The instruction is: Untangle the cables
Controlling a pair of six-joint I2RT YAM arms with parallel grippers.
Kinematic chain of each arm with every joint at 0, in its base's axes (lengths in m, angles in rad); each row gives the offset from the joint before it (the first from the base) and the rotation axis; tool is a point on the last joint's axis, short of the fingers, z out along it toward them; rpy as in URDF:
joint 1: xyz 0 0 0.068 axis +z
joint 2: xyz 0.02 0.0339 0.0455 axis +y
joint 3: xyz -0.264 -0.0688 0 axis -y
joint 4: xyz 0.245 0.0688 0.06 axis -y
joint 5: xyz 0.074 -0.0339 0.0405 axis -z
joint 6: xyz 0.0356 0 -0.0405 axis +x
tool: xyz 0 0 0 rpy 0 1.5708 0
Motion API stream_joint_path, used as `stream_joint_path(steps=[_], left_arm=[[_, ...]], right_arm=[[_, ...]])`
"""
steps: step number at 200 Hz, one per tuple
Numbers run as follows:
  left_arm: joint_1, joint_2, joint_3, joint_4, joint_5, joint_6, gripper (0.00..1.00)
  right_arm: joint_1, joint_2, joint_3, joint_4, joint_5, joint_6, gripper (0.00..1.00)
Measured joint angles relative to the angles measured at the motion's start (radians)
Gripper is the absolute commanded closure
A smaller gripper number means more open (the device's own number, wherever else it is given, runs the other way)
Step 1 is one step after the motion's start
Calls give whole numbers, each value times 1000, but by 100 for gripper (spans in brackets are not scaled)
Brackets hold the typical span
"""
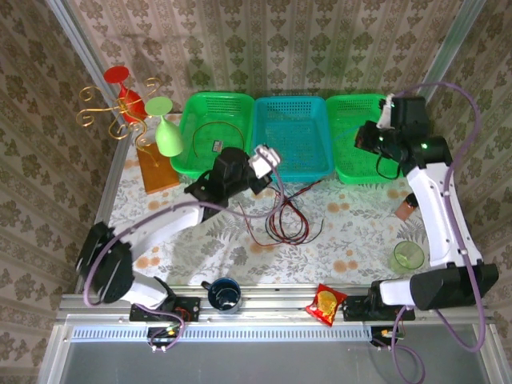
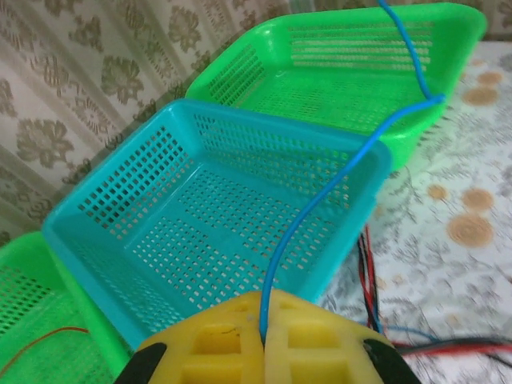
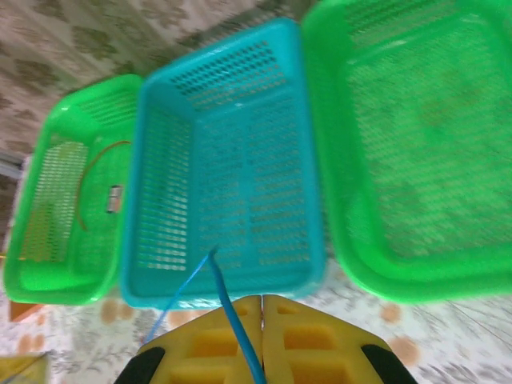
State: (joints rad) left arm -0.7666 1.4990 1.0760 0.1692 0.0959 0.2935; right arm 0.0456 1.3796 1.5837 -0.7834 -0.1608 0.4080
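Your left gripper (image 2: 262,324) is clamped on the blue cable (image 2: 320,200); one red cable (image 1: 216,122) already sits in the green basket (image 1: 220,97) beside it. The red-black tangle (image 1: 288,220) on the table (image 1: 360,216) below it looks unsorted, and your right gripper (image 3: 262,308) pinches that blue cable too.

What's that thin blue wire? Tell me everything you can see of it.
The blue cable is thin, smooth, plastic-looking and flexible. Both arms' yellow-padded jaws are shut on it. From the left jaws it curves up across the teal basket to the rim of a green basket, bending there.
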Motion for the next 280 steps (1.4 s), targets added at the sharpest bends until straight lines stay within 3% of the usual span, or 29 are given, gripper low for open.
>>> stream_joint_path(steps=[24, 47, 66, 75, 127, 197, 221, 237, 263, 280], left_arm=[[73, 168, 148, 3, 90, -59, 89], [109, 301, 285, 24, 153, -99, 44], [132, 397, 381, 33, 201, -139, 19], [140, 436, 417, 32, 217, -156, 1], [153, 472, 449, -28, 168, -243, 0], [152, 209, 373, -167, 34, -303, 0], [149, 120, 372, -263, -16, -335, 0], [142, 68, 362, -326, -48, -358, 0], [125, -8, 327, -464, -144, -416, 0], [121, -46, 303, -542, -191, -453, 0]], right_arm=[[41, 92, 87, 32, 11, 41, 100], [54, 201, 192, 34, 13, 79, 100], [67, 305, 280, 48, 16, 107, 100], [74, 350, 311, 48, 15, 122, 100], [115, 631, 607, -27, -14, 141, 100], [160, 810, 654, -109, -32, 101, 100], [198, 888, 689, -156, -29, 63, 56], [216, 946, 736, -196, -26, 43, 35], [235, 964, 759, -248, -14, 13, 16], [232, 938, 763, -254, 8, -9, 11]])
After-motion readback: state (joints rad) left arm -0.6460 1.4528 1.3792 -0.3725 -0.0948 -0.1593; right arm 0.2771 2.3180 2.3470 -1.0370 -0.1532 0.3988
